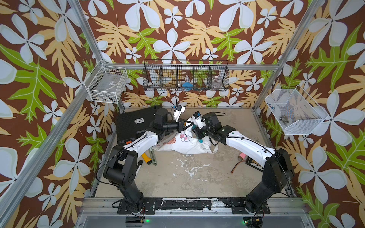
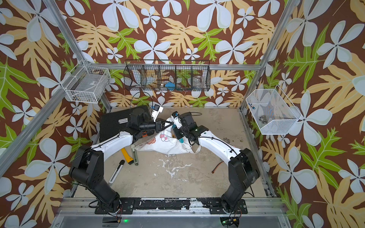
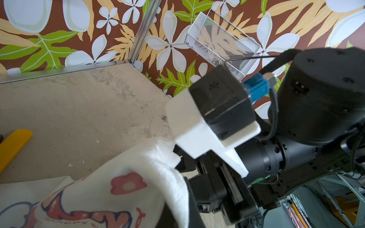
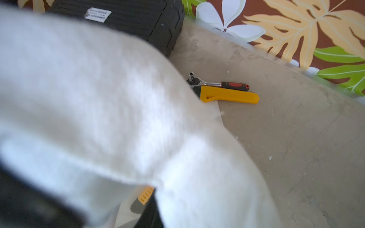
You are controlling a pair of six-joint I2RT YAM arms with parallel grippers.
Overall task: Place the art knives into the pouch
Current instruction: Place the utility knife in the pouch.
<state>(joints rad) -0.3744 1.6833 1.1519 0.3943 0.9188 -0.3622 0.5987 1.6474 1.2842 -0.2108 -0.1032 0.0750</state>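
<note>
The left arm (image 1: pixel 142 142) and right arm (image 1: pixel 248 148) each pair a white tapered link with bulky black joint housings (image 1: pixel 122 169). Black screwed base plates (image 1: pixel 150 207) sit along the lower edge. A white bracket (image 3: pixel 197 136) carries a black wrist camera (image 3: pixel 221 102), with a blue connector (image 3: pixel 255 86) and a dark cable (image 3: pixel 275 106). The left end effector (image 1: pixel 188 125) and right end effector (image 1: pixel 197 131) are black.

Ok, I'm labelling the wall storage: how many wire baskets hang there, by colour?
White: 2, the left-wall basket and the right-wall basket
Black: 1, the back-wall basket
Total: 3
</note>
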